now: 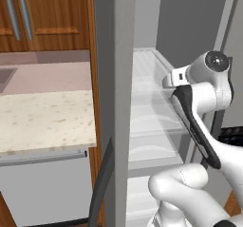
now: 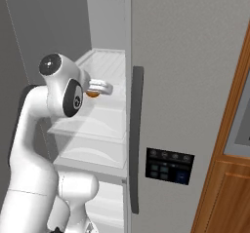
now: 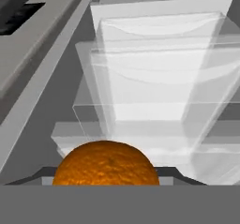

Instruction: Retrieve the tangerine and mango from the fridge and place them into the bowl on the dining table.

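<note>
The light-grey fridge (image 1: pixel 121 55) stands open, and my arm reaches in over its clear shelves (image 2: pixel 105 122). The tangerine (image 3: pixel 107 164), a round orange fruit with a rough skin, sits low in the hand view between my dark fingertips (image 3: pixel 41 176). From the right base view the tangerine (image 2: pixel 92 94) hangs just under the white hand, a little above a shelf. My gripper (image 3: pixel 107 177) is shut on it, jaws wide around the fruit. The mango, the bowl and the dining table are out of view.
The closed fridge door (image 2: pixel 190 81), with a long dark handle (image 2: pixel 137 129) and a control panel (image 2: pixel 169 165), is on the right. Left of the fridge, a beige counter (image 1: pixel 45 119) tops a white appliance (image 1: pixel 42 188). Wooden cabinets (image 1: pixel 45 14) hang above.
</note>
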### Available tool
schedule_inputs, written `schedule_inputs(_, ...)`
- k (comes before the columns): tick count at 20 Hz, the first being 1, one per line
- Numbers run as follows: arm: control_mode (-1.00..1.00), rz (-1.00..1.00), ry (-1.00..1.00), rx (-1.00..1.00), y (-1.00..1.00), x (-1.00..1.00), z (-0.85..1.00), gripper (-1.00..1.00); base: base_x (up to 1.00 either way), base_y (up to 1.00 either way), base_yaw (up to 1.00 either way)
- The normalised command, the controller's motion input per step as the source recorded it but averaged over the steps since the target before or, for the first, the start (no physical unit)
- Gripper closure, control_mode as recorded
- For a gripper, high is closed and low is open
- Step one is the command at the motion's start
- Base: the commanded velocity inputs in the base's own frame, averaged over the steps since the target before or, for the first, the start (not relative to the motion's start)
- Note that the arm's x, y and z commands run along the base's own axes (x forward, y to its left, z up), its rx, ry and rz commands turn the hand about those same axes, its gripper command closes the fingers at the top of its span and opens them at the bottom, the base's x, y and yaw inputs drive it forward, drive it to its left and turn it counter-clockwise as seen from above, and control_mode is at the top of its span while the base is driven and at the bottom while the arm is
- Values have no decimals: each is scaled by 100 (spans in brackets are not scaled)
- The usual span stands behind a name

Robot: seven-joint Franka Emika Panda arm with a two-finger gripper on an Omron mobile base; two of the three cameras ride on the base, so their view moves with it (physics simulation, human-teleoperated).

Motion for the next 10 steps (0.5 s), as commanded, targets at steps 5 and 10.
schedule_inputs(5, -100, 21, 0, 0, 13, -100, 25, 100, 0, 0, 0)
schedule_inputs(10, -100, 17, 0, -3, 15, -99, -28, 100, 0, 0, 0)
